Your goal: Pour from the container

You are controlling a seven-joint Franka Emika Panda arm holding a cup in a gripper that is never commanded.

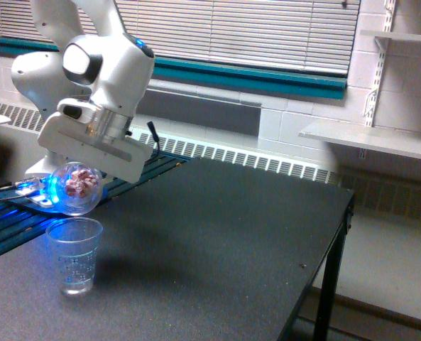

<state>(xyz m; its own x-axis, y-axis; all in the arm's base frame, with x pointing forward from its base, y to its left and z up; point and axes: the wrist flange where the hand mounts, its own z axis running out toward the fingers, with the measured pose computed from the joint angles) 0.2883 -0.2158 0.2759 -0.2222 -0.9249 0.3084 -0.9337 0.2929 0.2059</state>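
Container (74, 187), holding pinkish bits, tilts above the dotted cup (74, 253), pinched by the pincer (79, 183) on the bent white arm (100, 67). Below: dark surface (231, 234); behind, blinds (238, 32).

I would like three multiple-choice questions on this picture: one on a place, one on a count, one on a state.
1. Where is the held cup?
A. above the marked cup on the table
B. lying on the wall shelf
C. standing at the table's far corner

2. How many clear cups are in view?
A. one
B. two
C. four

3. How is the held cup oriented?
A. upright
B. tipped over, with pinkish pieces inside
C. crushed flat

Answers:
1 A: it hangs just over the marked cup, which stands on the black table.
2 B: one in the tool, one on the table.
3 B: its round end faces the camera, and the pieces show through.
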